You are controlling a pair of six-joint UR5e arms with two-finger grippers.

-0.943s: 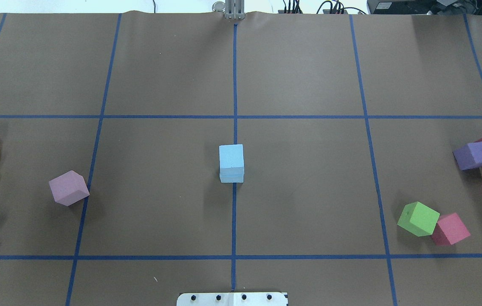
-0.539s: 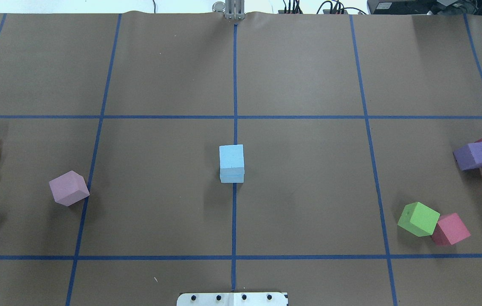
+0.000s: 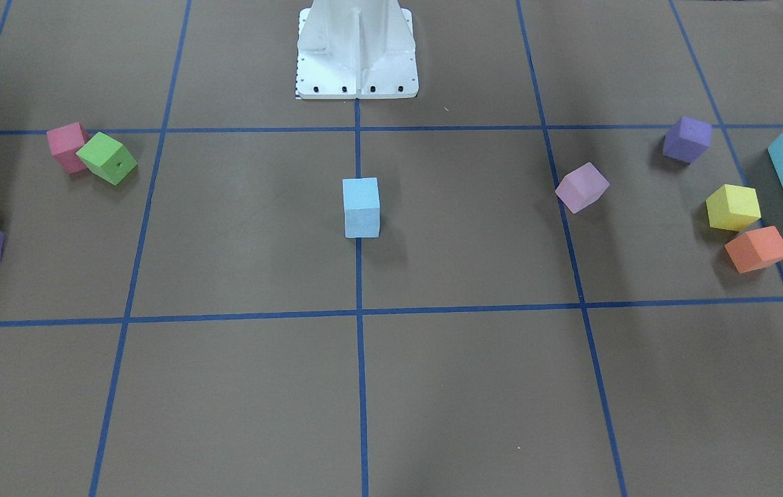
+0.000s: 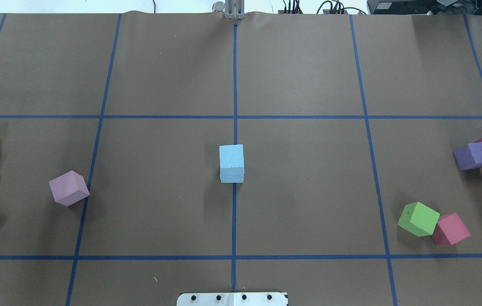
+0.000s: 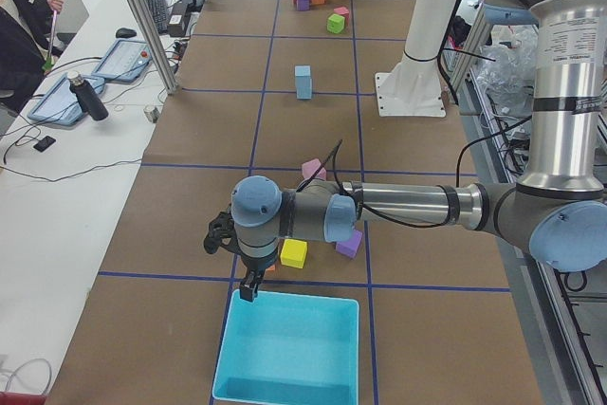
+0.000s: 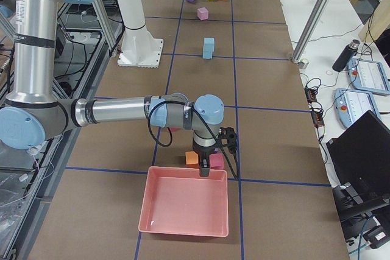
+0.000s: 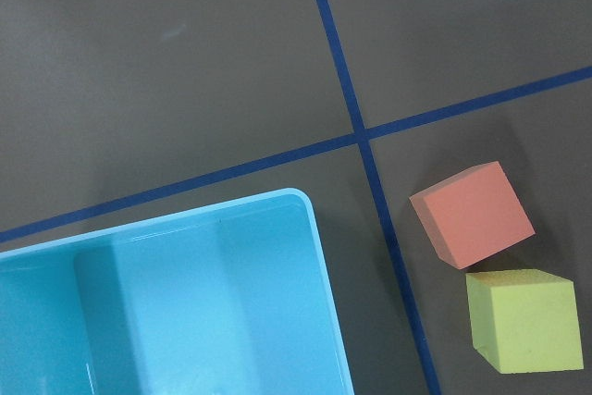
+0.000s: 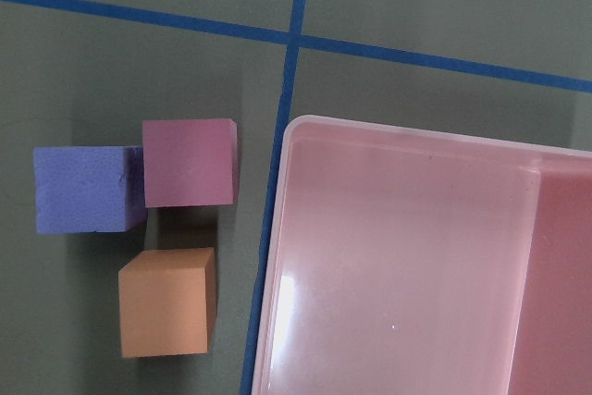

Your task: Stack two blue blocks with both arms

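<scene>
The two pale blue blocks stand stacked at the table's centre on the blue tape line, the upper one (image 4: 231, 155) squarely on the lower one (image 4: 232, 177). The stack also shows in the front-facing view (image 3: 361, 207) and in both side views (image 5: 303, 82) (image 6: 208, 47). No gripper touches it. My left gripper (image 5: 248, 289) hangs over the near rim of the turquoise bin (image 5: 289, 348), far from the stack. My right gripper (image 6: 205, 172) hangs over the rim of the pink bin (image 6: 186, 208). Both show only in side views, so I cannot tell whether they are open or shut.
On my left lie a lilac cube (image 4: 69, 188), orange (image 7: 472, 214) and yellow (image 7: 525, 319) cubes and a purple cube (image 3: 687, 139). On my right lie green (image 4: 418, 218), pink (image 4: 450, 229), purple (image 8: 85, 188), magenta (image 8: 189, 162) and orange (image 8: 168, 302) cubes. The white pedestal (image 3: 357, 48) stands behind the stack.
</scene>
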